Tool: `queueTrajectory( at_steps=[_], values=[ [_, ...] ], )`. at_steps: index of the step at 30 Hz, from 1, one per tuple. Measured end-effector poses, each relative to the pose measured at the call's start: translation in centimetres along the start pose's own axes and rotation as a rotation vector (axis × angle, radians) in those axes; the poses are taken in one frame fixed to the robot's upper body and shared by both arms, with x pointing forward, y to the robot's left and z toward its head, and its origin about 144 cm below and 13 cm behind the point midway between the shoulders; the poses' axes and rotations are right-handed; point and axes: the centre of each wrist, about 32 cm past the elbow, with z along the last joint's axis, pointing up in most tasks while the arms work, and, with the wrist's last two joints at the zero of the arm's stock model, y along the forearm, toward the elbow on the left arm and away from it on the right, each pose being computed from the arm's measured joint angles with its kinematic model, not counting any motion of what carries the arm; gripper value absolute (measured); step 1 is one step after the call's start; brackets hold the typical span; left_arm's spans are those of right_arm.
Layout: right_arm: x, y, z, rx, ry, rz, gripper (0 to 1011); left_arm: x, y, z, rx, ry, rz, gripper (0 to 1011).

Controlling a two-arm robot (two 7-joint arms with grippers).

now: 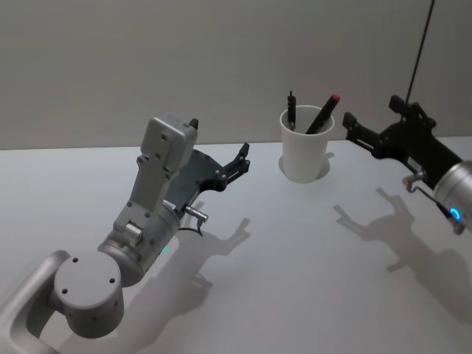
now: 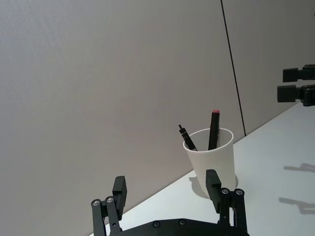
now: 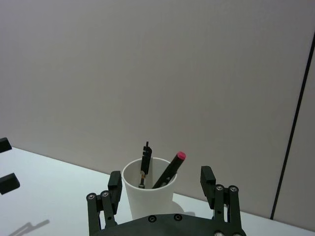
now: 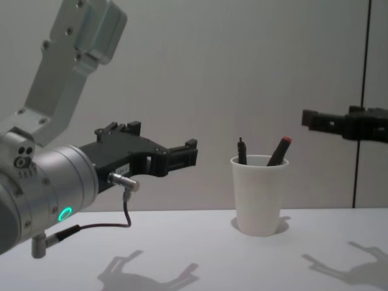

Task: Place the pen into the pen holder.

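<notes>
The pen holder [image 1: 305,151], a white paper cup, stands upright on the table [image 1: 295,243] a little right of centre in the upper half of the head view, close to the back wall [image 1: 184,59]. Two pens already lean inside it: a black pen [image 1: 291,112] standing nearly straight at the cup's left inner side, and a red-capped pen [image 1: 324,113] slanting up and to the right, its cap above the rim. In the chest view the cup sits right of centre, with both pen tops poking out. No other pen lies on the table in any view, so the placing appears done; what remains, as I judge it, is at most drawing the arms back. The right gripper [image 1: 356,130] hangs in the upper right of the head view, just beside the cup's rim but apart from it, its fingers spread and holding nothing; from its wrist camera the two fingers [image 3: 207,179] stand wide on either side of the cup lower in the frame. The left gripper [image 1: 240,161] is left of centre in the head view, raised off the table and well apart from the cup, pointing toward it; its fingers [image 2: 213,184] are also spread wide and empty, with the cup beyond the right finger in its wrist view.
</notes>
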Motion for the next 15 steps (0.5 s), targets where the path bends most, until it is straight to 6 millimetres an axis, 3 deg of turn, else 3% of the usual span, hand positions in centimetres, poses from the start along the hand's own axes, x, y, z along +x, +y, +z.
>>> queueTrajectory(
  at_steps=[15],
  values=[
    [-2.4,-3.3,-2.0,-0.010,-0.023,-0.078,1001,0.0,0.0,0.0,0.002,0.000,0.001,1001]
  ],
)
